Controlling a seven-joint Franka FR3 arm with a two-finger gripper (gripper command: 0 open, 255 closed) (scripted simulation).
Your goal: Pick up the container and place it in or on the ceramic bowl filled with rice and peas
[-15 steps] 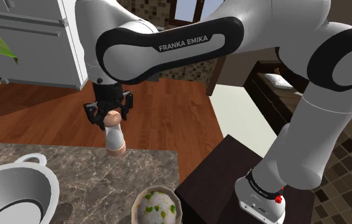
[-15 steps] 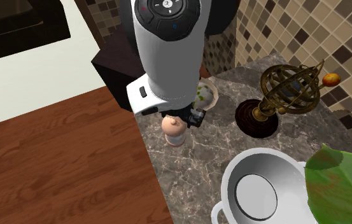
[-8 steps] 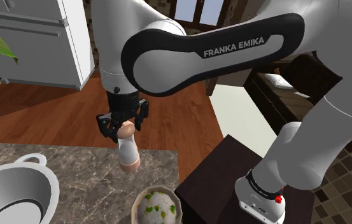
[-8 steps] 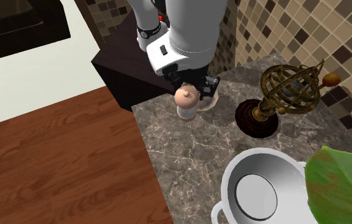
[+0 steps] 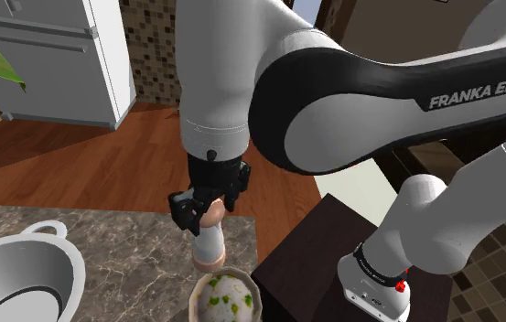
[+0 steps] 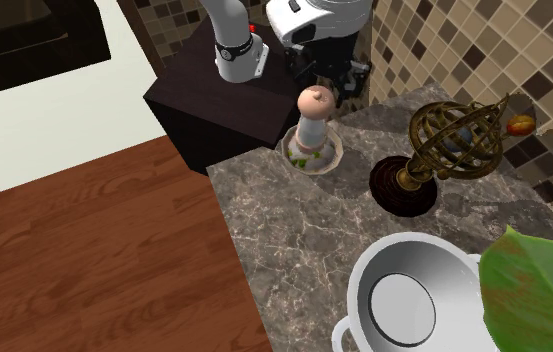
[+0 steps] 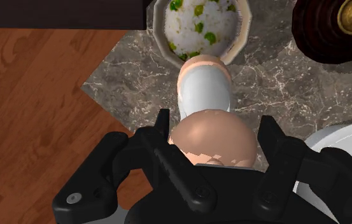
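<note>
The container is a white bottle [image 5: 210, 245] with a pinkish-tan cap and base. My gripper [image 5: 207, 207] is shut on its cap end, and the bottle hangs tilted just above the counter. Its base sits over the near rim of the ceramic bowl [image 5: 254, 293] of rice and peas. In the second exterior view the bottle [image 6: 312, 122] stands over the bowl [image 6: 336, 155], under the gripper [image 6: 324, 85]. The wrist view has the gripper [image 7: 216, 127] clasping the bottle [image 7: 205, 95] between both fingers, with the bowl [image 7: 244, 27] just beyond the bottle's base.
A large white pot [image 5: 17, 274] [image 6: 414, 300] occupies the marble counter [image 6: 284, 240] away from the bowl. A brass armillary globe [image 6: 454, 135] on a dark base [image 7: 333, 28] stands beside the bowl. The dark stand [image 6: 209, 100] adjoins the counter. A green leaf [image 6: 534, 290] overhangs the pot.
The gripper has carried the bottle toward the shoulder view's right and lower, from the counter's far edge to the bowl's rim. Its grip stayed shut.
</note>
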